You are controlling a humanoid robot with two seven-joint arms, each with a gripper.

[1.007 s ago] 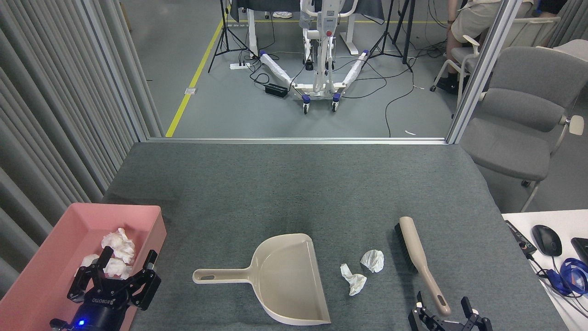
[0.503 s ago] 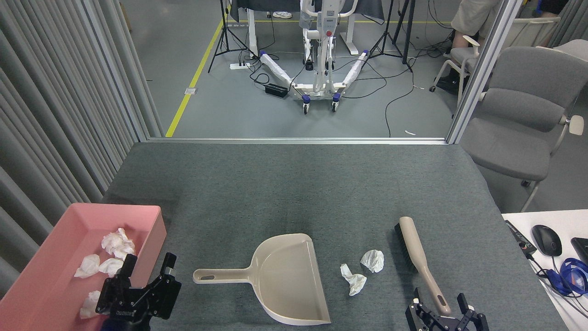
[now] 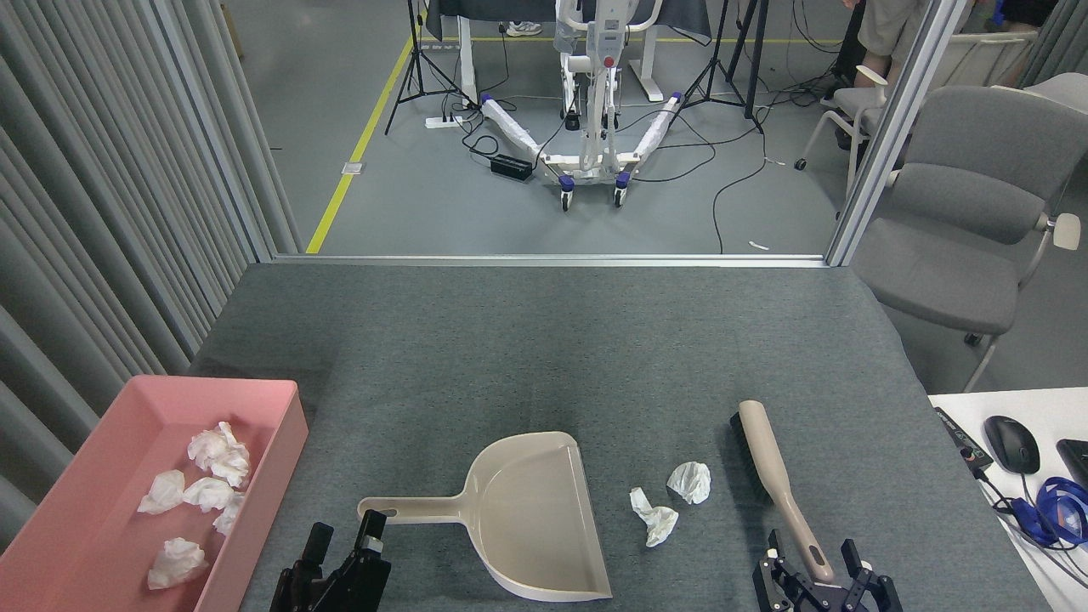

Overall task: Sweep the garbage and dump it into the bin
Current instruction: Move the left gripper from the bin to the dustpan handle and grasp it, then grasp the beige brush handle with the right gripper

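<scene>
Nearest, at the bottom edge: left end effector [image 3: 347, 552], fingers spread and empty, just at the tip of the dustpan handle [image 3: 412, 510], one finger still well above its end. Right end effector [image 3: 820, 574] likewise spread wide, straddling the end of the brush handle [image 3: 803, 540] but not yet clenched on it.

A little farther, on the grey desk [image 3: 544, 340]: beige dustpan [image 3: 531, 510] lying flat, its open mouth turned toward the right. Just beside the mouth, two wads of garbage [image 3: 654, 517] and [image 3: 690, 481], loose on the cloth, between dustpan and brush [image 3: 769, 459]. At the left, the pink bin [image 3: 280, 442] with several tissue wads already inside.

Probably the grasping step for both tools. Better to close on each handle well behind its end, not at the very tip, for a firm lever. Then to keep the pan lip pressed flat to the cloth and to brush leftward with short strokes, as light tissue may roll over the bristles or catch on the felt.
</scene>
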